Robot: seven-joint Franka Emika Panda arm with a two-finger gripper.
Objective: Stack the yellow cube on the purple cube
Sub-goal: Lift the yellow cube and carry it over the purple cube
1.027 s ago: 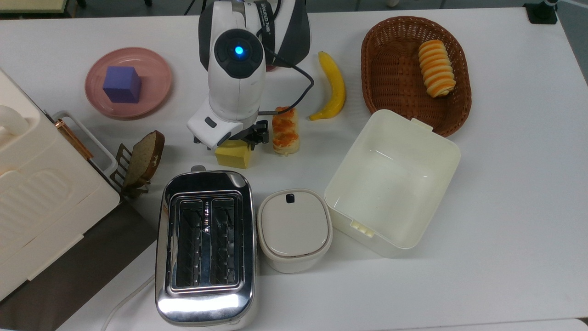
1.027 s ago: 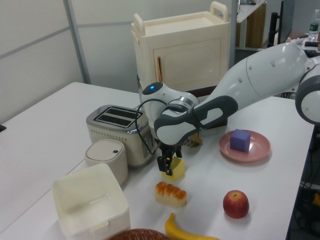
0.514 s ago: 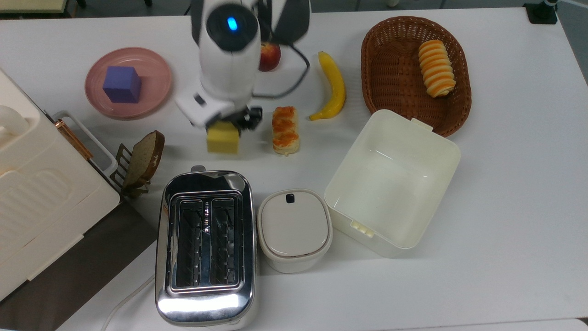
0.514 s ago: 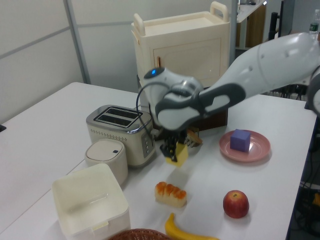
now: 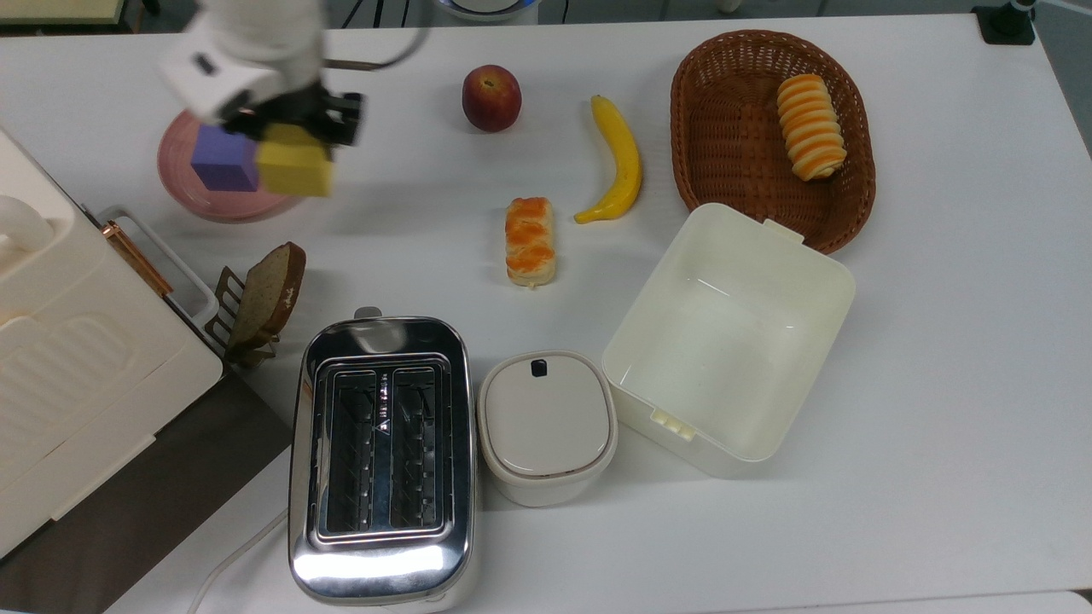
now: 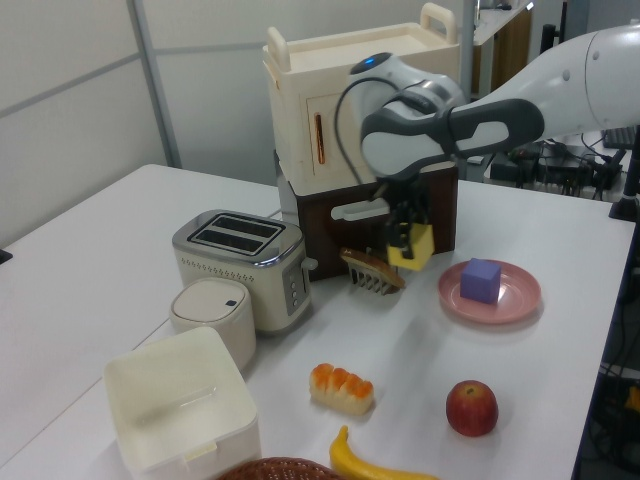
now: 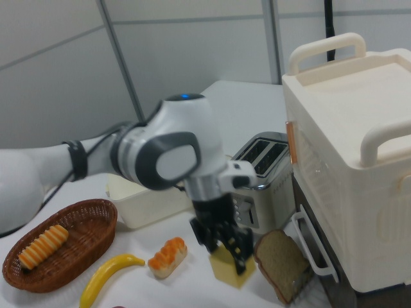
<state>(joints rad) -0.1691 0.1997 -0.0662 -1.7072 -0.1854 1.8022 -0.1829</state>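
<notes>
My gripper (image 5: 293,128) is shut on the yellow cube (image 5: 297,170) and holds it in the air. In the top view the yellow cube overlaps the right part of the pink plate (image 5: 213,206), just right of the purple cube (image 5: 223,159) resting on that plate. The left view shows the yellow cube (image 6: 417,248) hanging under the gripper (image 6: 406,232), higher than the purple cube (image 6: 481,280) and to its left, apart from it. The right view shows the gripper (image 7: 226,249) clamped on the yellow cube (image 7: 230,271) from above.
A bread slice in a rack (image 5: 269,294) and a big cream cabinet (image 5: 68,367) lie near the plate. Toaster (image 5: 381,452), lidded pot (image 5: 546,424) and open white box (image 5: 819,281) stand in front. Apple (image 5: 491,97), banana (image 5: 619,162), pastry (image 5: 530,242) and wicker basket (image 5: 708,102) lie to the top view's right.
The gripper lifted the yellow cube off the table beside the pastry and carried it to the top view's upper left, over the pink plate's edge. The arm no longer covers the apple.
</notes>
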